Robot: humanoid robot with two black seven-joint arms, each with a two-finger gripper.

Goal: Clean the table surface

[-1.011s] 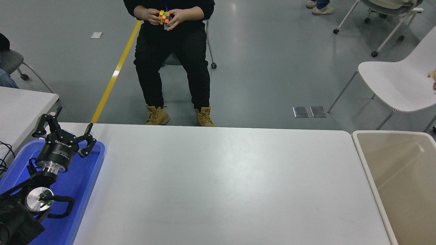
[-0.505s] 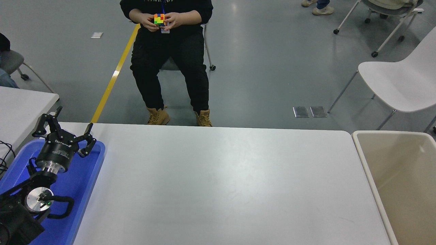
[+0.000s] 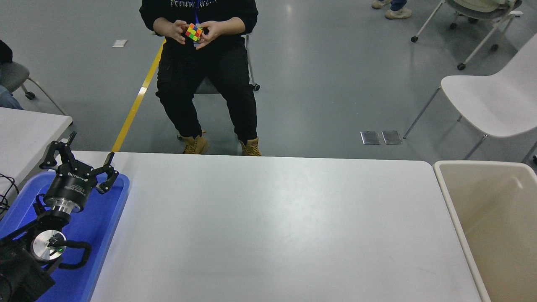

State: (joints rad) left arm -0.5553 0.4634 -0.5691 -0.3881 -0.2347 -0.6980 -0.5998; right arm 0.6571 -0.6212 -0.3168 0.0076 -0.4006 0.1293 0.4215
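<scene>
Your left gripper [image 3: 79, 161], jaws spread and empty, hangs over the blue tray [image 3: 110, 218] at the left edge; the table surface [image 3: 268, 226], rigid and slick, offers nothing to grasp.

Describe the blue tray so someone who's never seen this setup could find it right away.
Start at the big white table surface filling the middle of the view and follow it to its left edge. There sits the blue tray, with the parked left gripper hanging open over it. It is the only bright blue thing; the beige bin sits at the table's opposite end.
</scene>
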